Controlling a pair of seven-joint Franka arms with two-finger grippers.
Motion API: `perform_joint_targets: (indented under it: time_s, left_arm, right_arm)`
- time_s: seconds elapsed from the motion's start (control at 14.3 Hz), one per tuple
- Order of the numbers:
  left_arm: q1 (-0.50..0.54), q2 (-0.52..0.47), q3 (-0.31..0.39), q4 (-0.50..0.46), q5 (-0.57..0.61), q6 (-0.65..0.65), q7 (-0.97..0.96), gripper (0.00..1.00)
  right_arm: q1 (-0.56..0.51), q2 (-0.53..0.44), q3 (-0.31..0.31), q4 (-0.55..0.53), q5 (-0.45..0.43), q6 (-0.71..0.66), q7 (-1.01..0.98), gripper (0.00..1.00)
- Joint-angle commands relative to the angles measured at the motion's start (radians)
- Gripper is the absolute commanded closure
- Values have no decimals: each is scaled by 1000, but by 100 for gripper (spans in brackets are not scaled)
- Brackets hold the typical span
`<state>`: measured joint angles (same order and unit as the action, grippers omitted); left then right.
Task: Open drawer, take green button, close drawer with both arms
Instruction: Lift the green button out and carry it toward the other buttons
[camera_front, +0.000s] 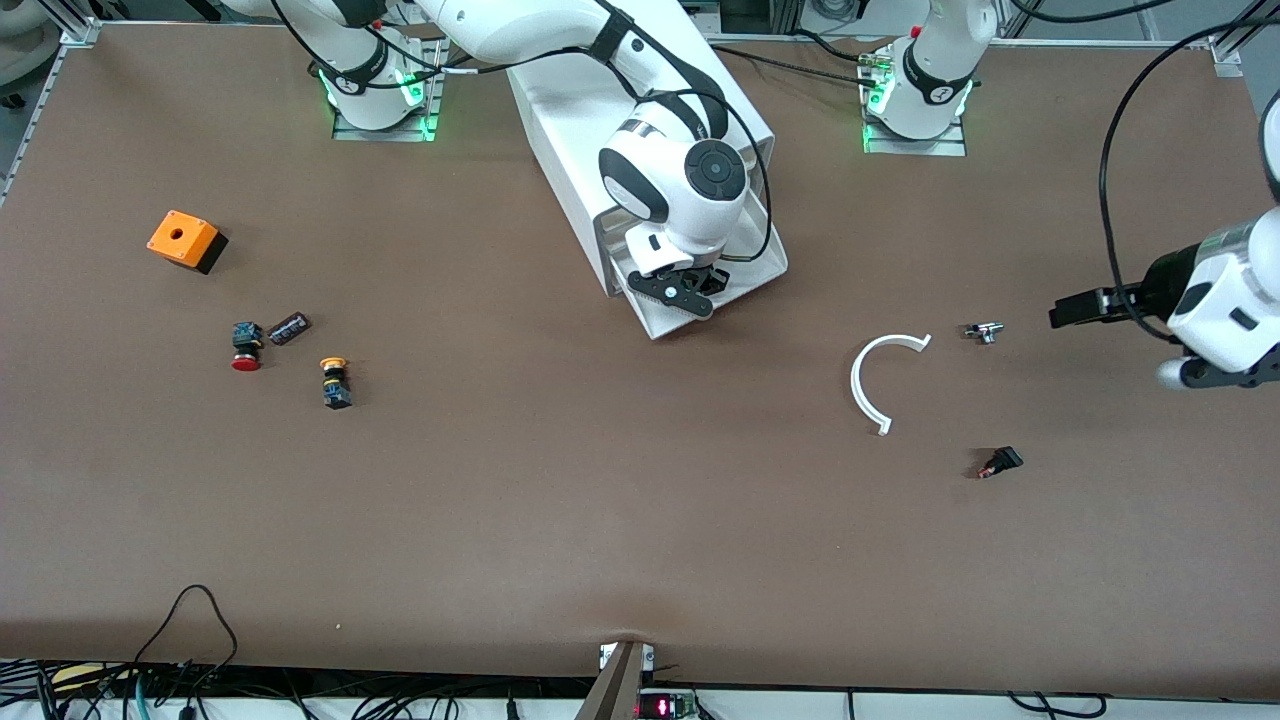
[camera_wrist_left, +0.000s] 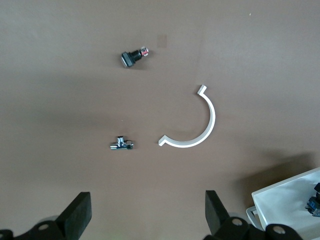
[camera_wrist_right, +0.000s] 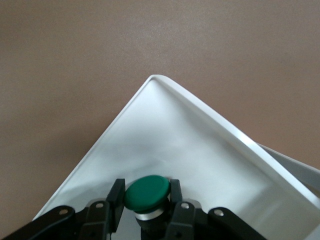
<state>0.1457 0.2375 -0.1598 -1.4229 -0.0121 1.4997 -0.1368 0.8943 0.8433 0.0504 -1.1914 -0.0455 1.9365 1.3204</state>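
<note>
The right tool had clamped the green-capped push button inside the pulled-out white drawer tray; lifting crooked risked snagging its wall. The left tool hung wide over the brown bench, moving.

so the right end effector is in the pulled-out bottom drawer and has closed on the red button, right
Not quite: the cap is green, not red. The right wrist view shows the right end effector shut on the green button inside the open drawer. The red button lies out on the table toward the right arm's end.
</note>
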Motion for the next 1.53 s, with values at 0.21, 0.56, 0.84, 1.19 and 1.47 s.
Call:
perform_joint_targets:
  time_s: [0.21, 0.56, 0.84, 1.19, 1.47]
  left_arm:
    - [-95, -99, 41, -22, 144, -35, 66, 0]
    - [-193, -193, 157, -128, 130, 66, 134, 0]
    - [-183, -231, 169, -206, 124, 88, 126, 0]
    - [-187, -178, 123, -212, 100, 34, 44, 0]
    - [-187, -71, 117, -215, -47, 88, -148, 0]
  right_arm:
    - [3, -24, -9, -7, -30, -14, -35, 100]
    - [-35, -29, -3, 108, -17, -135, -93, 100]
    - [-90, -68, -1, 116, 4, -178, -192, 100]
    - [-259, -197, -7, 113, 35, -306, -557, 100]
    - [-455, -250, -11, 69, 64, -379, -907, 100]
